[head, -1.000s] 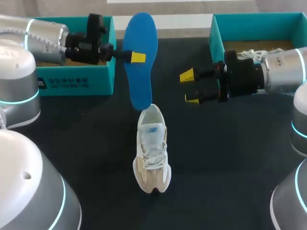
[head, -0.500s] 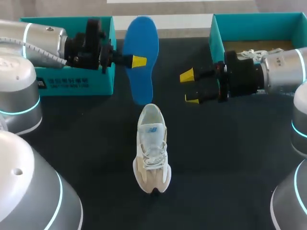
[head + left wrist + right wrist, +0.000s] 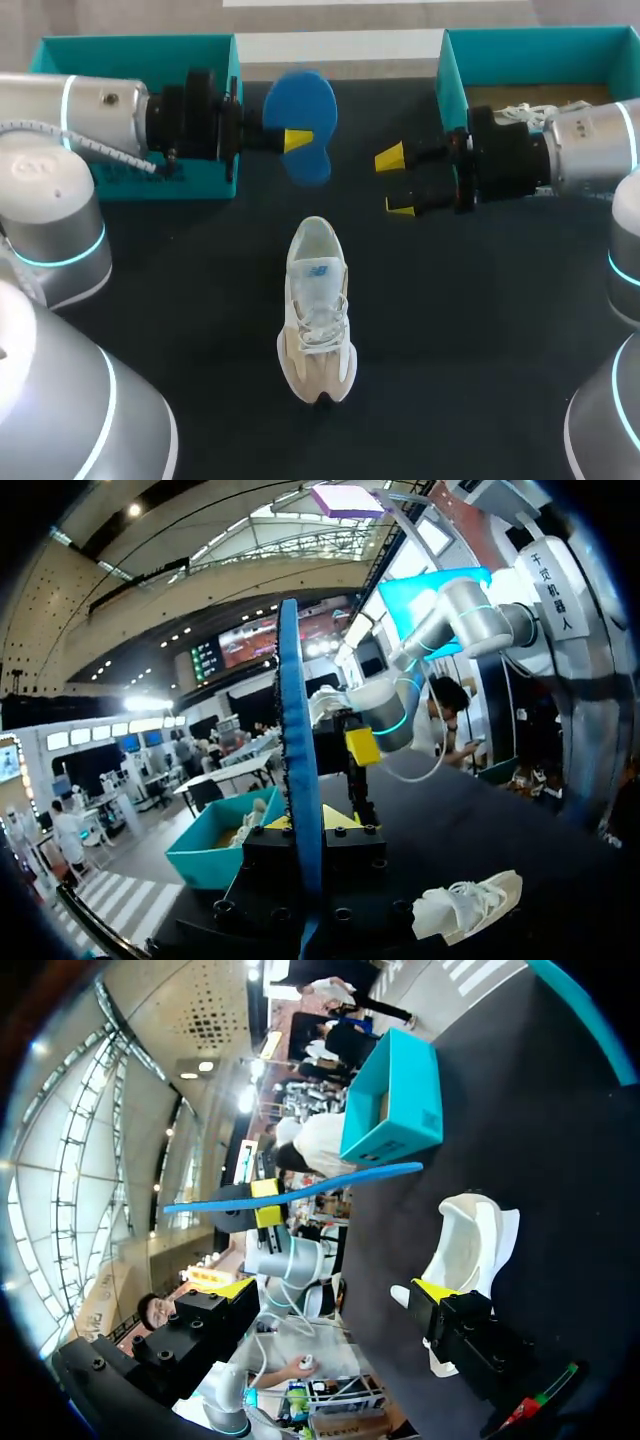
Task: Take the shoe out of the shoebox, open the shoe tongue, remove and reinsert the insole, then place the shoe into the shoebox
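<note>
Above the table (image 3: 470, 330), insole (image 3: 301, 108) lifted clear of the shoe (image 3: 318, 310)

Beyond the shoe's heel, the left gripper (image 3: 290, 141) is closed tight on the blue insole, holding it in the air apart from the shoe, so it looks fully removed and ready to go back in. The white shoe stands upright mid-table, toe toward the robot, opening facing up to receive it. The right gripper (image 3: 396, 183) hangs nearby, fingers spread and empty, likely placed to steady the shoe. A teal shoebox (image 3: 520, 40) waits behind it
</note>
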Robot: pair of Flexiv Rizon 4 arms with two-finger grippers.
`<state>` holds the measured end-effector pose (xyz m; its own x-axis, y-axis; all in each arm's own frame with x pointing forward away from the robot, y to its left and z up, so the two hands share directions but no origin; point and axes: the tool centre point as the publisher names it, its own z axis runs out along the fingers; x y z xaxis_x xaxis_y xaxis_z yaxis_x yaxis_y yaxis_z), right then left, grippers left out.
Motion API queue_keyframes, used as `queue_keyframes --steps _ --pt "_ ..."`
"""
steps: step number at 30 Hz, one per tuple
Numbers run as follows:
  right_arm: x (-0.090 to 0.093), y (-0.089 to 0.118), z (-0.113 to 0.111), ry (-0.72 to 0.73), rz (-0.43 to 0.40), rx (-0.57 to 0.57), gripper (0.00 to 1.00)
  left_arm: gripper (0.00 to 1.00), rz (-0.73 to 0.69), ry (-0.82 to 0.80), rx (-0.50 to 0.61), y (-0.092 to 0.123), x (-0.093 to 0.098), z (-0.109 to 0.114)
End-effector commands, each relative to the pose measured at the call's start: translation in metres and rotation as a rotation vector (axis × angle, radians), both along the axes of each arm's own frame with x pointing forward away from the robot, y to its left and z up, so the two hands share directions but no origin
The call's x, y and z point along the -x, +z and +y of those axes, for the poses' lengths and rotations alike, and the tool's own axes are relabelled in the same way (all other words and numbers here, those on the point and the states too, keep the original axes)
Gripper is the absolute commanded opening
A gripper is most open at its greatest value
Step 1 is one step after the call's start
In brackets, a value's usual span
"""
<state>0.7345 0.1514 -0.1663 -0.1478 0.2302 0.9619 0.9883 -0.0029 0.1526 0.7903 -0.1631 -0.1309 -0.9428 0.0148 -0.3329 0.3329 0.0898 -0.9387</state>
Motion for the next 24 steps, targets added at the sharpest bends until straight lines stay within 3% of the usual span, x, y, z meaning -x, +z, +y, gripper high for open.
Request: queue_keyframes --steps 1,5,7,11,15,18,19,24 --pt "0.000 0.000 0.002 -0.003 0.001 0.001 1.00 0.00 -0.251 0.037 0.051 -0.004 0.007 0.001" --pt "0.000 0.000 0.002 -0.003 0.001 0.001 1.00 0.00 -0.251 0.037 0.051 -0.004 0.007 0.001" --pt "0.000 0.000 0.002 -0.003 0.001 0.001 1.00 0.00 -0.541 0.030 -0.010 -0.016 0.005 0.002" --pt "0.000 0.000 0.002 -0.003 0.001 0.001 1.00 0.00 -0.902 0.032 -0.071 -0.033 0.003 0.007" --pt "0.000 0.000 0.002 -0.003 0.001 0.001 1.00 0.00 -1.076 0.056 -0.046 -0.043 0.003 0.011" --pt "0.000 0.000 0.002 -0.003 0.001 0.001 1.00 0.00 -1.153 0.095 -0.049 -0.047 0.003 0.012" --pt "0.000 0.000 0.002 -0.003 0.001 0.001 1.00 0.00 -1.095 0.107 -0.054 -0.048 0.002 0.013" --pt "0.000 0.000 0.002 -0.003 0.001 0.001 1.00 0.00 -1.095 0.107 -0.054 -0.048 0.002 0.013"
